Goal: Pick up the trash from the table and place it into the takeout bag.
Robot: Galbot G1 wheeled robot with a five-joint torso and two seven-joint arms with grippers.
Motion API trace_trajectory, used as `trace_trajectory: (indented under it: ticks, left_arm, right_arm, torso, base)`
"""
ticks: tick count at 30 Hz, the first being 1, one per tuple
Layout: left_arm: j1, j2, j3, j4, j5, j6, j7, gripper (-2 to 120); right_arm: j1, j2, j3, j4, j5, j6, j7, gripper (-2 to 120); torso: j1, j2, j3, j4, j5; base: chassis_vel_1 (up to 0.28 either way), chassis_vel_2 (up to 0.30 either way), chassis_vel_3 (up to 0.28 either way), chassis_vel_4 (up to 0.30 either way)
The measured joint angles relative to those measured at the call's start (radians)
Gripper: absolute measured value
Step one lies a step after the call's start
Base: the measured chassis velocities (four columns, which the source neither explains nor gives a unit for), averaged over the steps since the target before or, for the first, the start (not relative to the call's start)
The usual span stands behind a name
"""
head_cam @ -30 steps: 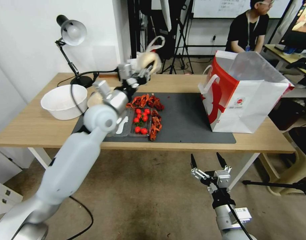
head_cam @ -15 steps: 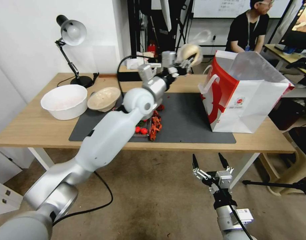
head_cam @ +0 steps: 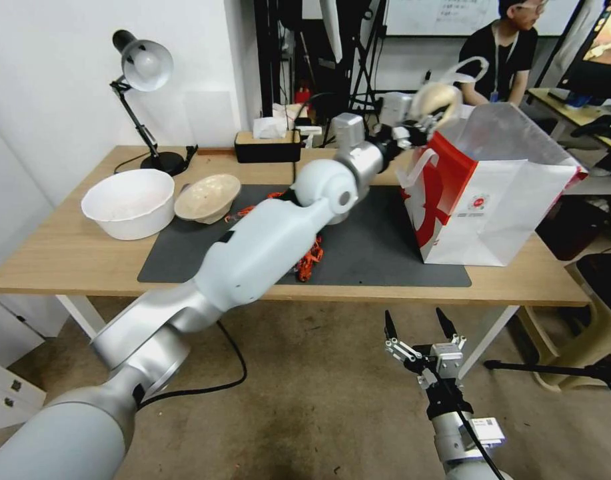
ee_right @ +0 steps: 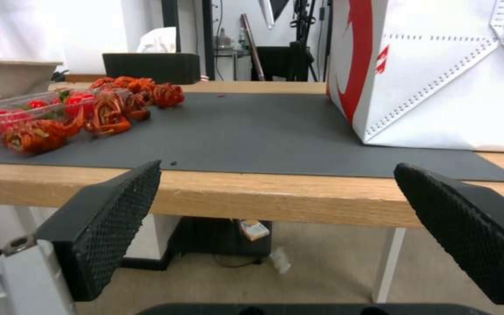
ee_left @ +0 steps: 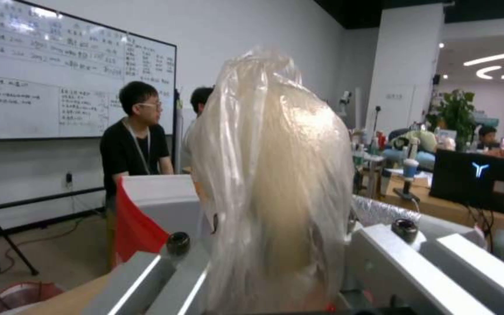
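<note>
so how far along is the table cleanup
Nothing visibly sits inside the white paper takeout bag with red side panels yet. In hand: the left gripper holds the clear plastic bag with a beige lump at the bag's rim. Left: the beige shallow bowl on the light-wood table. The right gripper is open below the table's edge.

takeout bag [head_cam: 492, 193] on table [head_cam: 72, 260] right, bowls [head_cam: 128, 200] left

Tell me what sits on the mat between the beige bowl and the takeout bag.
In the head view, red litter lies between the beige bowl and takeout bag, partly hidden by the left arm; a clear tray of red tomatoes also sits on the grey mat.
</note>
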Motion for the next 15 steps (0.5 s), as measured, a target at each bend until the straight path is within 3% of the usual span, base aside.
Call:
trace_trajectory:
  ticks: [7,15]
  left_arm:
    - [-0.043,-0.064,0.020,0.089,0.041,-0.014,0.023,8]
    - [-0.054,-0.076,0.066,0.122,0.154,-0.027,0.055,8]
  right_arm:
    - [-0.001,-0.011,0.004,-0.015,0.014,0.011,-0.001,100]
    - [0.002,-0.013,0.006,-0.022,0.022,0.016,-0.002,100]
  torso:
    - [0.000,0.000,0.000,0.0002,0.0000]
    - [0.000,0.000,0.000,0.0003,-0.0001]
  base:
    - [0.000,0.000,0.000,0.000]
    - [0.000,0.000,0.000,0.000]
